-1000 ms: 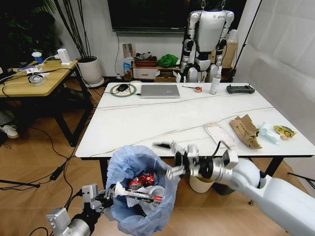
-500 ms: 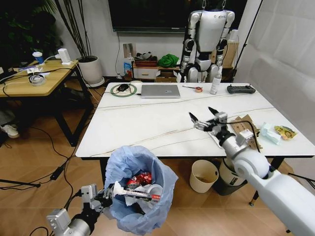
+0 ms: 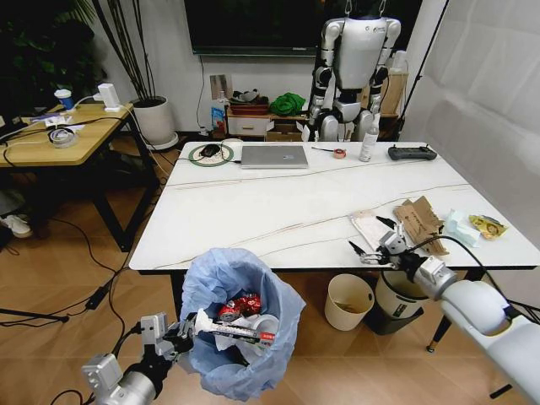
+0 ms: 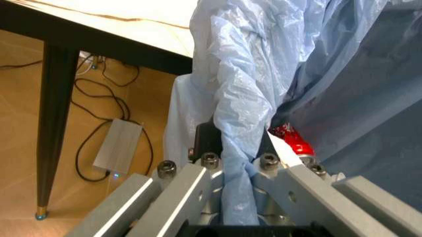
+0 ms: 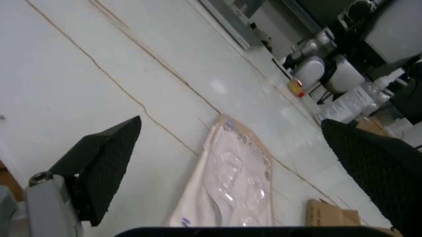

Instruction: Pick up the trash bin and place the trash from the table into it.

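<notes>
While left gripper (image 3: pixel 187 329) pinches the trash bin (image 3: pixel 239 325) bag rim, red can (image 3: pixel 242 307) inside, right gripper (image 3: pixel 374 239) spread just before clear plastic packaging (image 3: pixel 376 229); cardboard (image 3: pixel 419 224) and wrappers (image 3: pixel 474 226) beyond remain.

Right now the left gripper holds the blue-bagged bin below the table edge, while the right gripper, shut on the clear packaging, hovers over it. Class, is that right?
Not quite. The right gripper is open and holds nothing; the right wrist view shows its fingers spread, with the clear packaging lying flat on the table between them. The rest stands: the left gripper grips the bin by its bag.
</notes>
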Motion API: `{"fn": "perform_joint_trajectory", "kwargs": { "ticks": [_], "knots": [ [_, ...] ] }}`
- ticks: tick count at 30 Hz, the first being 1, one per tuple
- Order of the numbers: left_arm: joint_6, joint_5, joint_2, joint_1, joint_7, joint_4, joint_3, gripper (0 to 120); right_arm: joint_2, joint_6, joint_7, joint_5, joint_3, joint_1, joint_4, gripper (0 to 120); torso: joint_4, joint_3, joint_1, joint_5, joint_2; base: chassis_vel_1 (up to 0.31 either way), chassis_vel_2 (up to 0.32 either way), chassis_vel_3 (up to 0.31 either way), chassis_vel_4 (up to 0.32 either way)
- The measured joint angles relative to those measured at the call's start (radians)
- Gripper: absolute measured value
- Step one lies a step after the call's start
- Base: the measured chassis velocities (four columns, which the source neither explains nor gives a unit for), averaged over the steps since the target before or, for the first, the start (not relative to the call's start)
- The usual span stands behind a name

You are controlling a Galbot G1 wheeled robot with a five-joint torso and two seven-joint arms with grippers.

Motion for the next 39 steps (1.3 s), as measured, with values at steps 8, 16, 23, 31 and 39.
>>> {"fn": "perform_joint_trajectory", "kwargs": {
  "ticks": [8, 16, 23, 31, 39],
  "knots": [
    [-0.002, 0.002, -0.004, 0.001, 0.002, 0.000, 0.000, 0, 0.007, 0.013, -0.007, -0.079, 0.003, 0.027, -0.076, 100, 0.0001, 0.000, 0.000, 0.0000, 0.000, 0.000, 0.000, 0.000, 0.000],
    [-0.002, 0.001, -0.007, -0.003, 0.001, 0.000, -0.001, 0, 0.022, 0.049, -0.006, -0.117, -0.018, 0.062, -0.143, 100, 0.0000, 0.000, 0.000, 0.0000, 0.000, 0.000, 0.000, 0.000, 0.000],
    [-0.002, -0.001, -0.009, -0.006, -0.001, 0.000, -0.001, 0, 0.027, 0.058, -0.005, -0.123, -0.030, 0.080, -0.169, 100, 0.0001, 0.000, 0.000, -0.0002, 0.000, 0.000, 0.000, 0.000, 0.000],
    [-0.002, -0.002, -0.010, -0.008, -0.002, 0.001, -0.002, 0, 0.035, 0.065, 0.005, -0.132, -0.040, 0.096, -0.195, 100, 0.0000, 0.000, 0.000, -0.0001, 0.000, 0.000, 0.000, 0.000, 0.000],
    [-0.002, -0.006, -0.008, -0.011, -0.004, 0.003, -0.003, 0, 0.039, 0.065, 0.011, -0.133, -0.047, 0.110, -0.212, 100, 0.0000, 0.000, 0.000, -0.0001, 0.000, 0.000, 0.000, 0.000, 0.000]
  ]
}}
